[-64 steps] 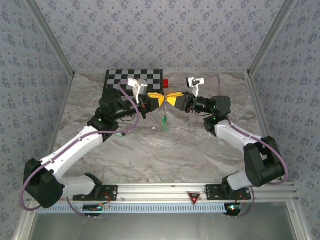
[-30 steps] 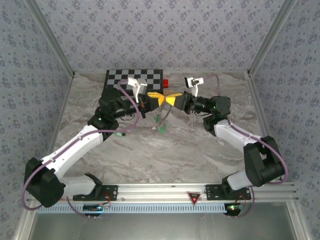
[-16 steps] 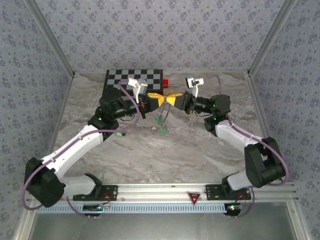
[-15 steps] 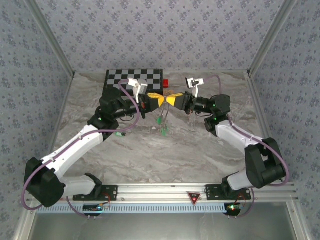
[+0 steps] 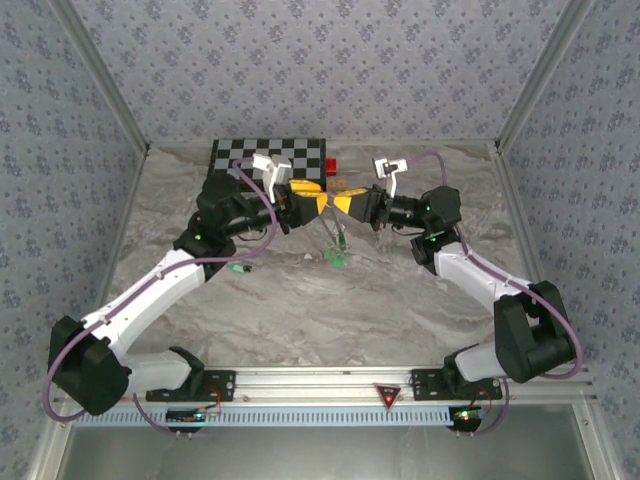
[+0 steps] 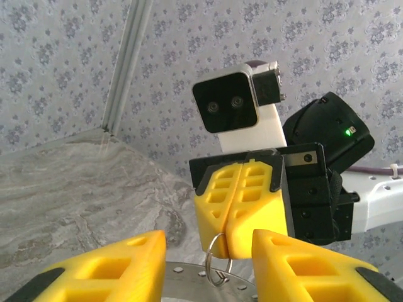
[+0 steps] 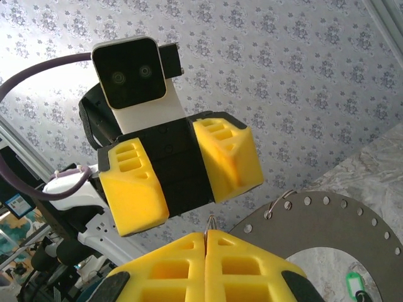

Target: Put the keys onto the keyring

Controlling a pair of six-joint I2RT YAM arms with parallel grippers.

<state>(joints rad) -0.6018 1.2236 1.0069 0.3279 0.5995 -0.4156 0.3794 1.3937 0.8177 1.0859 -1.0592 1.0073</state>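
Above the middle of the far worktop [image 5: 300,300], your two arms face each other tip to tip. The left claw [image 5: 311,197] now stands with its yellow fingers spread. A moment ago it was shut, and a gap has opened between its two fingers.

The right claw is clamped tight, fingers flush. A thin wire loop [image 6: 216,242] pokes out of the seam at its tip, as the left wrist view shows. Just below that loop is the keyring [image 7: 340,217], a flat dark-grey band with small holes around it (a second wire loop sits at its edge).

The green keys [image 5: 338,258] show just near of the claws. They have drifted slightly to the right of where they were a moment ago. Whether they dangle or rest on the marble, you cannot tell from above. In the right wrist view, one green key shows through the ring's open centre.
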